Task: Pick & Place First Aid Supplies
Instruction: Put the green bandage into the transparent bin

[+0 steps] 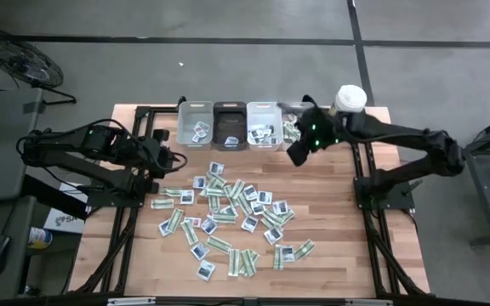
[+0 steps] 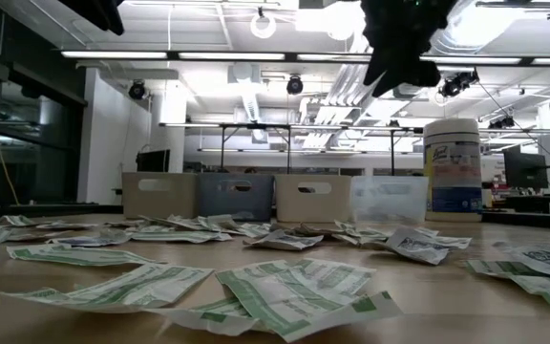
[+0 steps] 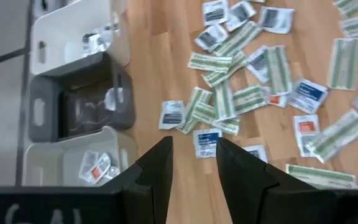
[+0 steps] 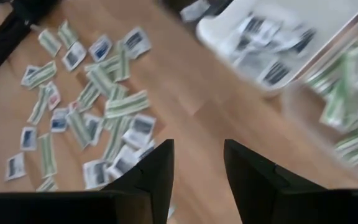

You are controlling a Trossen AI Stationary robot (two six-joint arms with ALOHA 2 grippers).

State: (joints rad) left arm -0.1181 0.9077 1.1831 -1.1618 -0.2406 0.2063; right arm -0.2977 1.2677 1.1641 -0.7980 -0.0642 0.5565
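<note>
Right gripper (image 1: 299,154) hangs empty, jaws parted, near bins (image 1: 264,125); left gripper (image 3: 193,167) same (parked); packets (image 1: 228,208) flimsy, light, flat; you'd pinch lifted edge.

Bare table (image 1: 347,238) right of packets (image 1: 228,212) — bins (image 1: 228,126), canister (image 1: 350,98) behind.

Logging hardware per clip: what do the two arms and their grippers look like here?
Both arms are black, jointed and slim. The right arm carries small green lights near its wrist. Each gripper ends in two flat, dark, tapered fingers: left gripper, right gripper. The left wrist view shows faint pale lettering on the gripper body.
</note>
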